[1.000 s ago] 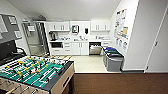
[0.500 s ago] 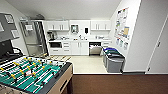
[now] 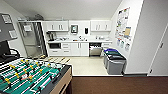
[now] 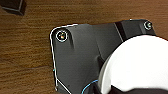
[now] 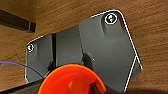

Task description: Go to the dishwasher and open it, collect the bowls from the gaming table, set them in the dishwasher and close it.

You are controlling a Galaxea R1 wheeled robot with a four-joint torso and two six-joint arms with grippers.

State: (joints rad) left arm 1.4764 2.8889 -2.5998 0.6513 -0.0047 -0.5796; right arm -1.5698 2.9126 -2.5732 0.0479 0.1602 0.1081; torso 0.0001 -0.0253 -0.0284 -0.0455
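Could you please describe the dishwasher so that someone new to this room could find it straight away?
Look to the white kitchen counter along the far wall. Under its right part, past the white cabinet doors, sits the dishwasher. It is the one dark opening with a grey front among all-white fronts, just to the left of the grey bins.

The kitchenette at the far end is bright and evenly lit, its white cabinets (image 3: 79, 48) nearly washed out; the pale floor (image 3: 85, 65) glows, while the brown wood floor in front stays dim; straight lines bow toward the head view's edges, and everything is soft and blocky; in the wrist views the white bowl (image 4: 140, 65) glares without detail; the orange bowl (image 5: 71, 80) is blurred; the wood floor (image 4: 27, 50) shows smeared grain.
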